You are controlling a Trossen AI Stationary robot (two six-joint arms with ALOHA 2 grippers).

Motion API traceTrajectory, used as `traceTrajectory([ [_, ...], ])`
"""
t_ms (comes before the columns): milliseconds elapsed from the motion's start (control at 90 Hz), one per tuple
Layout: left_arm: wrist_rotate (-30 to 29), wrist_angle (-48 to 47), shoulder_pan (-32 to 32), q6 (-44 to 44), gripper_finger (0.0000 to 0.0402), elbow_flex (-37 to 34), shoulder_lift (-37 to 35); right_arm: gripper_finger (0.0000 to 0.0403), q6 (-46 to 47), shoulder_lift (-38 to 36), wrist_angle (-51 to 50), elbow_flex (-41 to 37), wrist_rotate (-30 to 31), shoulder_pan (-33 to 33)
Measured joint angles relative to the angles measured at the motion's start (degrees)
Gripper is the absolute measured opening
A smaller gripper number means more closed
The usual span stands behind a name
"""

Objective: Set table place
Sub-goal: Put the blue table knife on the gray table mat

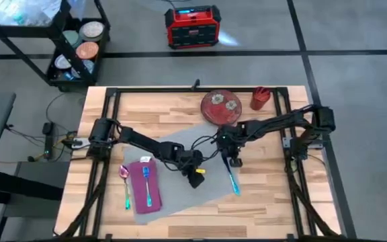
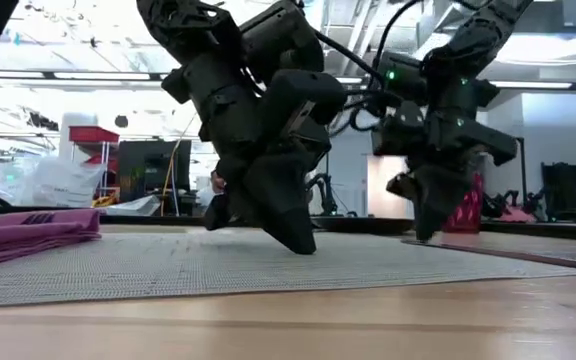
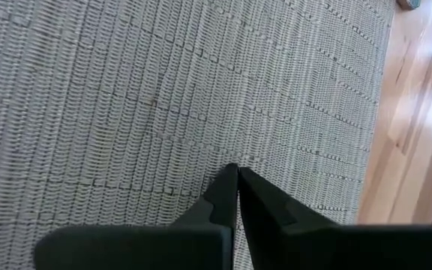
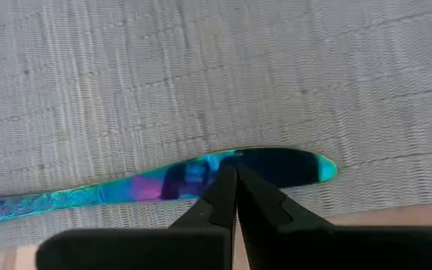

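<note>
Where placemat (image 1: pixel 180 171) lies, iridescent knife (image 1: pixel 233 180).

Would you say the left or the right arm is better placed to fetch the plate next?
Probably the right: the plate lies just beyond the right gripper, at the knife; the left gripper sits mid-placemat, farther off.

Lab: concrete floor, shelf cart (image 1: pixel 72 47), strip ceiling lights (image 2: pixel 108 75)

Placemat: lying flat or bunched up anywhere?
Flat. The grey placemat lies spread on the table, skewed to its edges; the low view shows no raised folds. The part under the napkin is hidden.
</note>
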Motion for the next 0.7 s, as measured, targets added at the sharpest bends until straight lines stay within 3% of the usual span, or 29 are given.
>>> traceTrajectory([
  [478,1.22,0.75,0.11,-0.30,0.0000,0.00,0.02,0.0000,-7.21,1.61,2.22,4.60,0.61,-5.22],
  [700,1.51,1.08,0.11,-1.39,0.0000,0.00,0.01,0.0000,-6.59,0.21,-5.02,5.67,1.63,-4.77],
])
